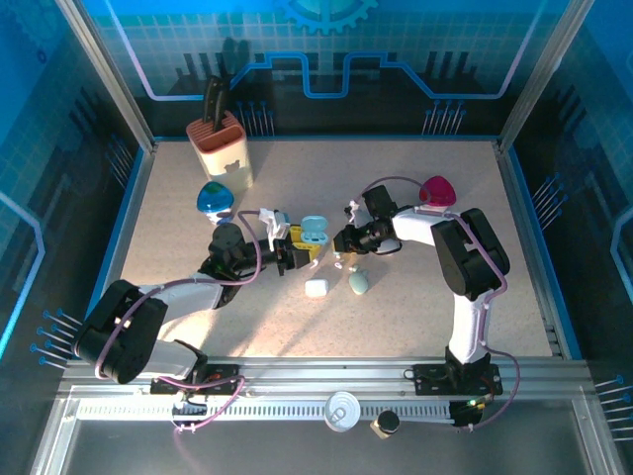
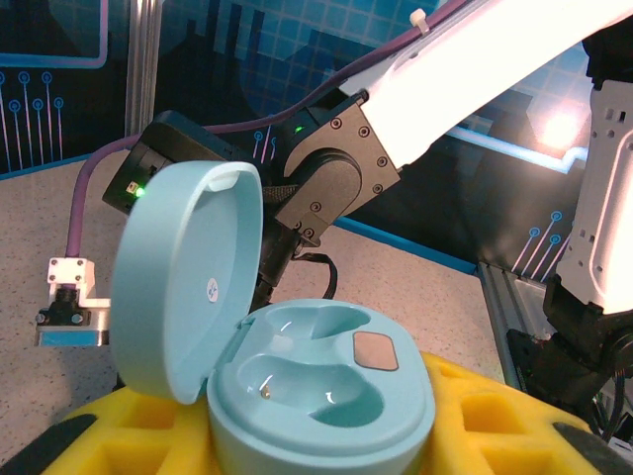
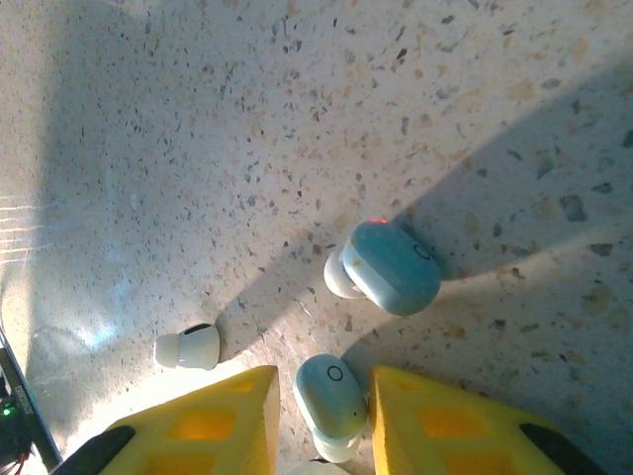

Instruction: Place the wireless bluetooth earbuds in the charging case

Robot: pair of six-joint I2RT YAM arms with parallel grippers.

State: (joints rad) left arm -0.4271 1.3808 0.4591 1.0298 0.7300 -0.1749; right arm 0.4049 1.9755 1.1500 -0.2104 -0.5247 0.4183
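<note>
Mint-capped earbud lies lengthwise 12 to 6 o'clock between the right gripper's yellow fingers, pinched or not I cannot tell; at its 9 o'clock from above, the left gripper clamps the open charging case.

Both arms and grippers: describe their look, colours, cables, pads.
The left arm and right arm are white links with black joints; purple cables run along them. The left gripper and right gripper have yellow pads with square recesses.
</note>
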